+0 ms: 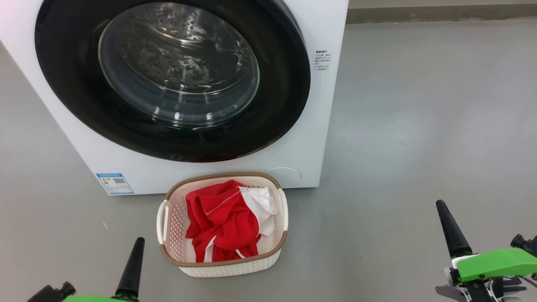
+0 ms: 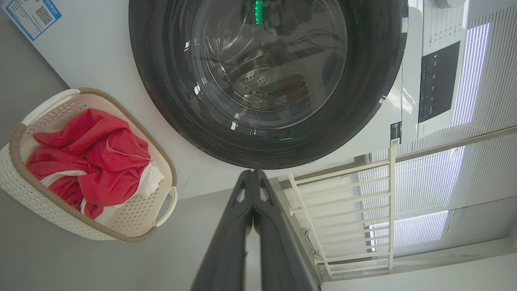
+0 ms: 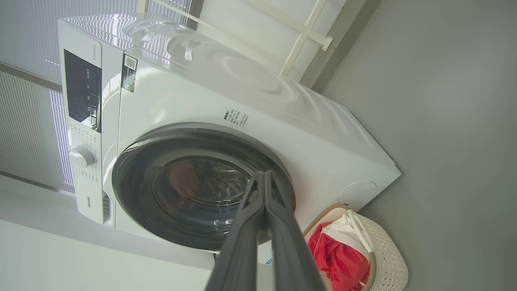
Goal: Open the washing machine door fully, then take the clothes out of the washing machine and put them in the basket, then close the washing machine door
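Right gripper (image 3: pixel 264 177) fingers pressed together, holding nothing, in front of closed washing machine door (image 3: pixel 137 202); clothes (image 3: pixel 337 260) lie in basket (image 3: pixel 389 258) at foot of washing machine (image 3: pixel 194 97).

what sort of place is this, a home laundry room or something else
Likely a laundry corner, perhaps a test space rather than a home: a white washing machine stands on bare grey floor, a basket of red clothes sits in front, and slatted blinds hang behind.
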{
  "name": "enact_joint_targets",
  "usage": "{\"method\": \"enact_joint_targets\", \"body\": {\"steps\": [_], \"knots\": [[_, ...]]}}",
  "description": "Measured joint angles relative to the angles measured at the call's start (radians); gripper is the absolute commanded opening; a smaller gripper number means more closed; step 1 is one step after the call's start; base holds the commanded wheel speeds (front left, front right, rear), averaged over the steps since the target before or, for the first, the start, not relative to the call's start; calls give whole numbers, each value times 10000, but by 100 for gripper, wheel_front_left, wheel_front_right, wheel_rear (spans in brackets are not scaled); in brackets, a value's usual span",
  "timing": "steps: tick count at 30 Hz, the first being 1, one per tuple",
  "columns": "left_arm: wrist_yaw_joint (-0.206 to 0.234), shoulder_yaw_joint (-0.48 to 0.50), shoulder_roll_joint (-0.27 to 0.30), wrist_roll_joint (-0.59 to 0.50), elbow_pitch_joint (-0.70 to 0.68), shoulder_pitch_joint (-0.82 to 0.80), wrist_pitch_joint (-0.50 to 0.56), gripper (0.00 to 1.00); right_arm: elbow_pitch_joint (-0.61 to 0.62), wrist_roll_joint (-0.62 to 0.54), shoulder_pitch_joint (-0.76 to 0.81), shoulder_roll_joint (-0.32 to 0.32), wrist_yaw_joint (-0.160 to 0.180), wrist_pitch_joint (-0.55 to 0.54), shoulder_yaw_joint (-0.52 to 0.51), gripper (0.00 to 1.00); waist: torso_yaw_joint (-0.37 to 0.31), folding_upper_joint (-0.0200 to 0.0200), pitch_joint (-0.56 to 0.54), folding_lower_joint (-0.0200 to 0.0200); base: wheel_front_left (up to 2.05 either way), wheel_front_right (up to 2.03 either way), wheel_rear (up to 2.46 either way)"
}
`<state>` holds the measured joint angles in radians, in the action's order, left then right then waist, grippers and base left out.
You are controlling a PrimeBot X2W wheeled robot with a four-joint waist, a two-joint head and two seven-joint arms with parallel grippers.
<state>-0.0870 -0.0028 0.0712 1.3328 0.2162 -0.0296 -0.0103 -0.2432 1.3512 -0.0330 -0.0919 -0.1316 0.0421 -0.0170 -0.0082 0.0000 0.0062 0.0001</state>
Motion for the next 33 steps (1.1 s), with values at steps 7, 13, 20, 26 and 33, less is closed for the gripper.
{"method": "enact_joint_targets", "body": {"steps": [7,13,20,26,33], "knots": [[-31,29,6,788,134,-91,178,0,-75,888,-50,-35,2,-167,-13,0,21,0,-16,0,0,0,0],[-117,63,25,1467,201,-173,301,0,-127,1592,-155,-75,2,-330,-25,0,38,0,-29,0,0,0,0],[-199,113,36,2270,301,-235,466,0,-165,2355,-175,-132,2,-476,-36,0,60,0,-45,0,0,0,0],[-276,161,58,2974,408,-371,639,0,-205,3093,-338,-173,4,-616,-48,0,77,0,-59,0,0,0,0],[-278,199,61,3231,458,-371,706,0,-247,3402,-350,-199,4,-690,-58,0,82,0,-62,-1,0,0,0]]}}
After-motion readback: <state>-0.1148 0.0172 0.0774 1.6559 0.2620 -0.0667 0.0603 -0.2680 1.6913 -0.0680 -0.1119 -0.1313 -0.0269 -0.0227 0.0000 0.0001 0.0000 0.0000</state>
